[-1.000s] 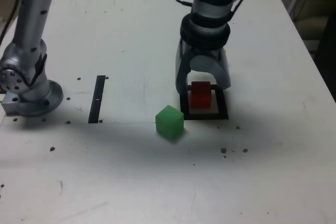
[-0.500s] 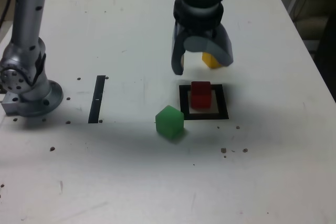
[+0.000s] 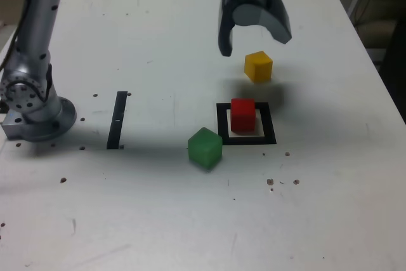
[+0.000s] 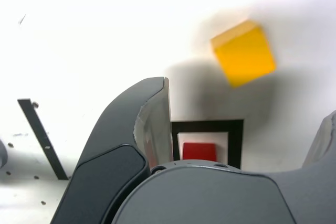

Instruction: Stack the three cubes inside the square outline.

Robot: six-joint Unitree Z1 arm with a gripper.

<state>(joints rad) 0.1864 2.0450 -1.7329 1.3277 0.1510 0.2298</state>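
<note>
The gripper [image 3: 255, 37] hung with jaws spread and empty, the yellow cube [image 3: 259, 66] just below them, beyond the red cube [image 3: 242, 114].

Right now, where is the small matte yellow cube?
In the exterior view, the small matte yellow cube sits on the white table, just beyond the black square outline holding the red cube, below the open gripper.

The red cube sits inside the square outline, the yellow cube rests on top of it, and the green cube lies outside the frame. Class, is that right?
Not quite. The red cube is inside the square outline and the green cube lies outside it, but the yellow cube is not stacked: the exterior view shows it on the table, apart, beyond the outline.
</note>
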